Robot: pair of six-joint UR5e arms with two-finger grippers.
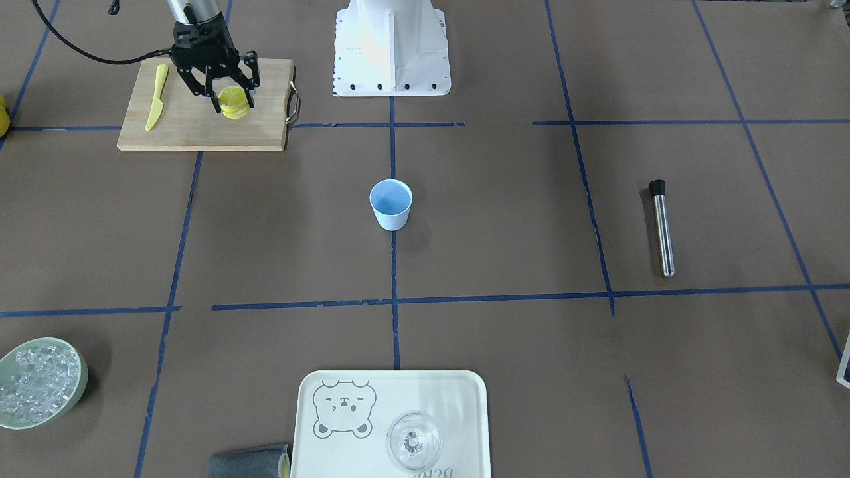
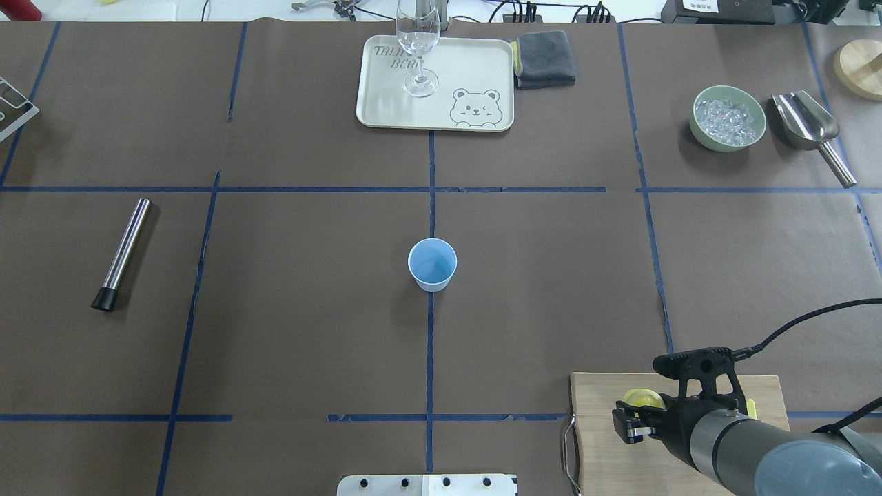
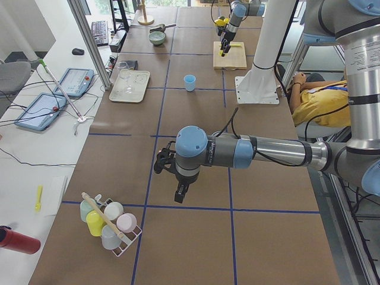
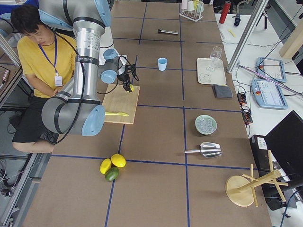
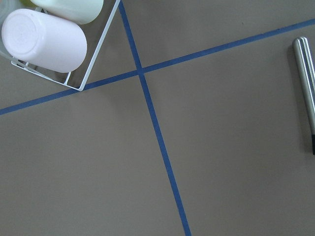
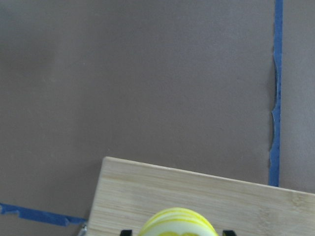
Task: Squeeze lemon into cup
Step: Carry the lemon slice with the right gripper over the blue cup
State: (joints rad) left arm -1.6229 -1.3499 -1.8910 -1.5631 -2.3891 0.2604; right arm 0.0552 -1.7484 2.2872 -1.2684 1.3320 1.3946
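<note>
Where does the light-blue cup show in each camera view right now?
Exterior front-facing: the cup at centre, on a blue tape line.
Overhead exterior: centre, just below the middle.
Exterior left: upper part, mid-width.
Exterior right: upper part, mid-width.
Left wrist, right wrist: not in view.
Shared landmark: the wooden cutting board, on the robot's right.

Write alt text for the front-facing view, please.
The right tool holds the lemon over the board, beside a knife. The cup stands upright mid-table, apart from it. A tray with a glass sits at the near edge.
</note>
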